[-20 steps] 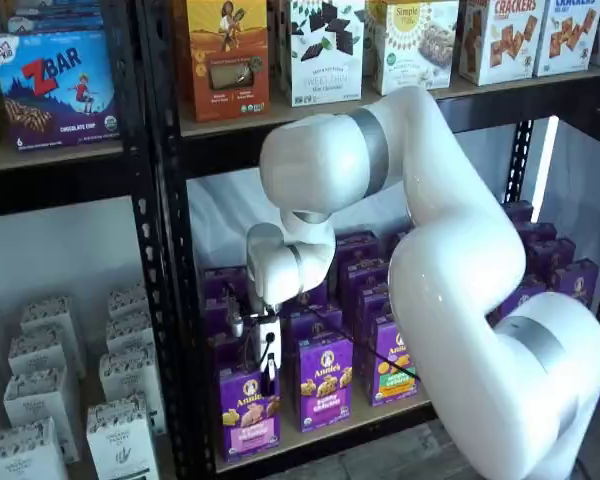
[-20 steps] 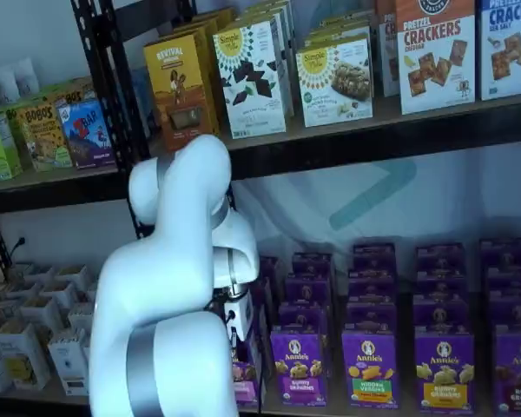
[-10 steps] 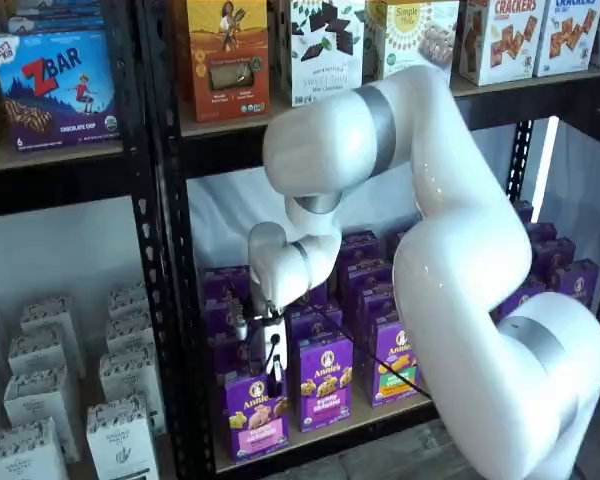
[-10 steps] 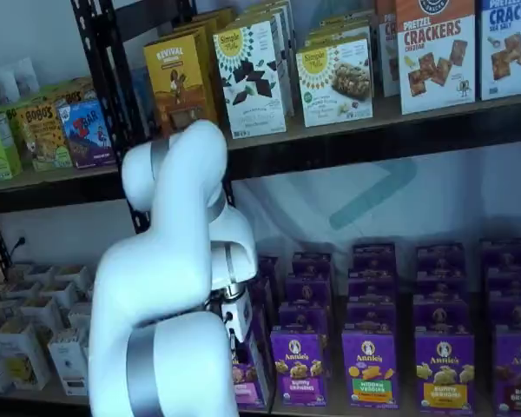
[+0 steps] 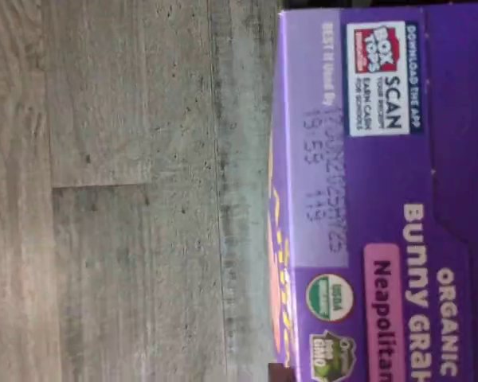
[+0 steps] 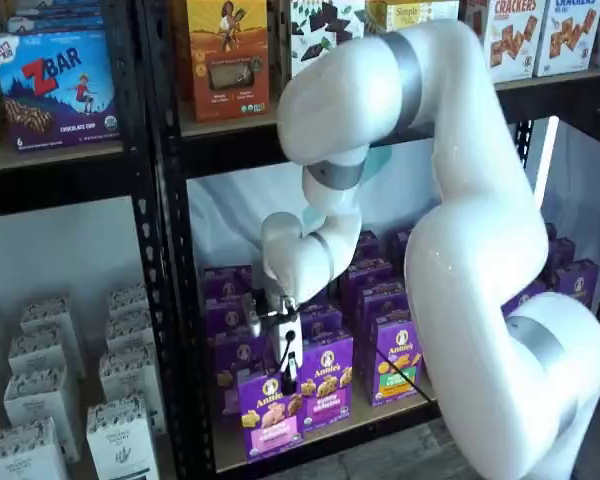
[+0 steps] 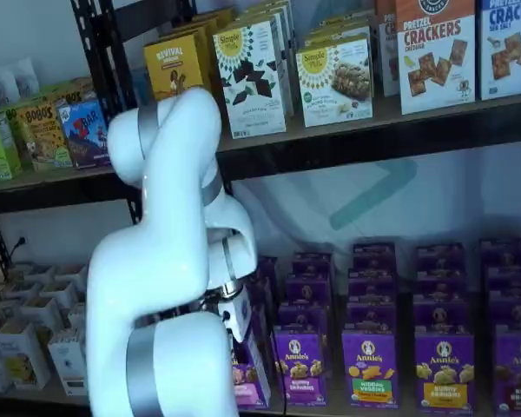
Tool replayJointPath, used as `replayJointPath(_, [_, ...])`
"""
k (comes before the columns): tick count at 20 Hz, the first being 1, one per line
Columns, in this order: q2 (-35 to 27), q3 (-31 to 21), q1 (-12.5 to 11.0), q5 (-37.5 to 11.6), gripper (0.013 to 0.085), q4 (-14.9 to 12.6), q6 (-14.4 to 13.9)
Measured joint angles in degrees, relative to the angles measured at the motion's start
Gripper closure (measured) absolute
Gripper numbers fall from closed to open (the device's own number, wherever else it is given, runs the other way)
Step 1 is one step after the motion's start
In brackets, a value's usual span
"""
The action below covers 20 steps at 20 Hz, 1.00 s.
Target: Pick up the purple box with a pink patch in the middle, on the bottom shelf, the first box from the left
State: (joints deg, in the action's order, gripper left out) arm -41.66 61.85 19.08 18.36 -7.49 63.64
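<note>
purple annie's carton with the pale pink panel on its lower front, the purple box, sits at the left end of the front row on the bottom shelf, a tan wooden board with a black metal rail between black perforated uprights. in that shelf view the box leans out of line with its neighbours, its base near the board's front edge; whether it touches the board i cannot tell.

two-finger gripper, white body with black fingers, hangs straight above the box top, fingers clamped on the top edge of the carton. jaws are closed on the box, no gap visible. a black cable runs down beside the fingers.

in the other shelf view the big white arm covers most of the box; only a sliver of its purple and pink face shows past the arm, gripper body just above it.

wrist view is turned sideways: box top panel fills one side, showing a white box tops patch, a stamped best-by date, "organic bunny grahams" and a pink "neapolitan" label. grey wood-grain floor fills the rest.

next purple annie's carton stands upright just beside the held one. upper shelf carries an orange snack box and cracker boxes.
</note>
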Motion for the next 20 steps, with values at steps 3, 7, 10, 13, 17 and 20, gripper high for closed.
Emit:
replayJointPath(3, [4.42, -4.93, -1.02, -1.98, 0.065, -2.09, -1.03])
replayJointPath(7, [9.98, -10.1, -2.46, -3.16, 0.065, -3.4, -0.81])
replayJointPath(10, [13.67, -12.4, -2.75, -1.13, 0.065, -1.6, 1.26])
replayJointPath(13, [16.03, -12.76, -2.67, 3.47, 0.065, -1.53, 1.38])
replayJointPath(17, [18.99, -14.61, -3.05, 4.42, 0.065, -2.32, 1.08])
replayJointPath(20, [20.79, -15.48, -3.5, 5.41, 0.065, -2.51, 1.42])
